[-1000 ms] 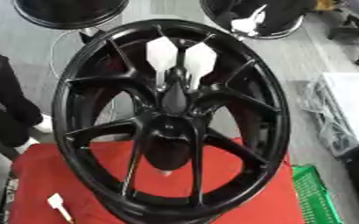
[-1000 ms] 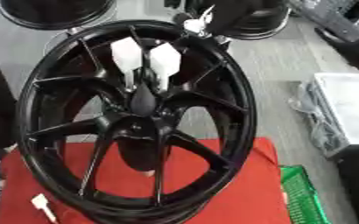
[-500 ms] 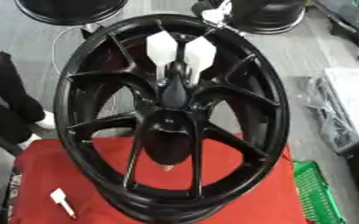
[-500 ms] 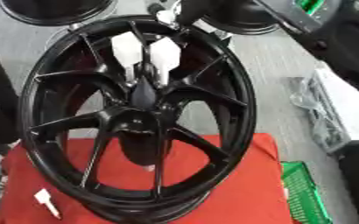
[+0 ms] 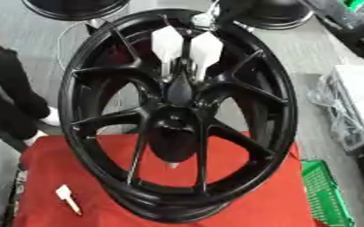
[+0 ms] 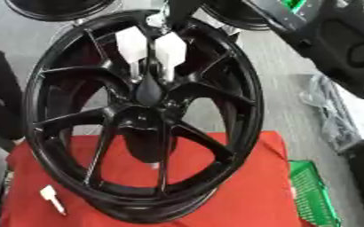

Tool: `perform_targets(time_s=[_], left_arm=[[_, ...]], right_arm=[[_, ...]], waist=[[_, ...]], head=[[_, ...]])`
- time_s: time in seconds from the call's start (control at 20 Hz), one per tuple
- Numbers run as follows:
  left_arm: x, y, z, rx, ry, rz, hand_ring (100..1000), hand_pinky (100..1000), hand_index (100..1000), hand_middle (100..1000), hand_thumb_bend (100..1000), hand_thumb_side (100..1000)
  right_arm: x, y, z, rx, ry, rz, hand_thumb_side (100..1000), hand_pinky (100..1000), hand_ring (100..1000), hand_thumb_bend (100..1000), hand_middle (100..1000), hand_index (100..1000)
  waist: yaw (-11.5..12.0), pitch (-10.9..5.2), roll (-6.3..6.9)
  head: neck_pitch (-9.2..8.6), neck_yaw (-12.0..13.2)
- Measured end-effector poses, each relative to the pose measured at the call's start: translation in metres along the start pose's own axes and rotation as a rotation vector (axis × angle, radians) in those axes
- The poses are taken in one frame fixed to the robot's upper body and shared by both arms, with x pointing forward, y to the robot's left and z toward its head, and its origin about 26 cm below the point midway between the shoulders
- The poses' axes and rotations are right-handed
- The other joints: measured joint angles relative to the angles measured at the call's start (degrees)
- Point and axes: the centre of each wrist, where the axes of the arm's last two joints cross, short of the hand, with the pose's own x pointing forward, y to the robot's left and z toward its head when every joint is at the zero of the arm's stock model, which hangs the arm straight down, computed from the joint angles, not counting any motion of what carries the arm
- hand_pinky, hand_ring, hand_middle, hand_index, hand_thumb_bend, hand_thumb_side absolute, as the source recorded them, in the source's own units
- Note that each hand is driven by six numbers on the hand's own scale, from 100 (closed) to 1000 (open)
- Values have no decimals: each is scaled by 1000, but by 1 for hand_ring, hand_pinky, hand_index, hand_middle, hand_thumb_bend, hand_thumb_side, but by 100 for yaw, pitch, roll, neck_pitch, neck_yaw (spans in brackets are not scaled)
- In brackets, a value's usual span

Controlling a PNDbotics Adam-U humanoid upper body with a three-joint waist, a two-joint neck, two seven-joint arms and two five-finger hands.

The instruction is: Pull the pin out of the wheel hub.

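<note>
Workshop: spare wheels (image 5: 75,8) on grey floor, green crate (image 5: 326,195).

A grey floor (image 5: 309,66) lies behind and to the right of a table under a red cloth (image 5: 53,164). A green basket (image 5: 325,195) sits just beside the cloth's right edge, and a pale box with clear plastic wrap on its side stands further back on the right. Two round black shapes (image 5: 73,6) rest at the far edge.
</note>
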Motion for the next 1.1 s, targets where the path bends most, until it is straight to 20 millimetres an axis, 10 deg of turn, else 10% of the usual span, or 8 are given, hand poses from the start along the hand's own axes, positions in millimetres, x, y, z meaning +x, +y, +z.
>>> perform_targets(time_s=[1.1], left_arm=[[-1,0,0,-3,8,0,773,572,711,760,314,663]], right_arm=[[-2,-10,31,150,-116,80,487,816,773,392,768,842]], waist=[[-25,31,67]], head=[[-159,119]])
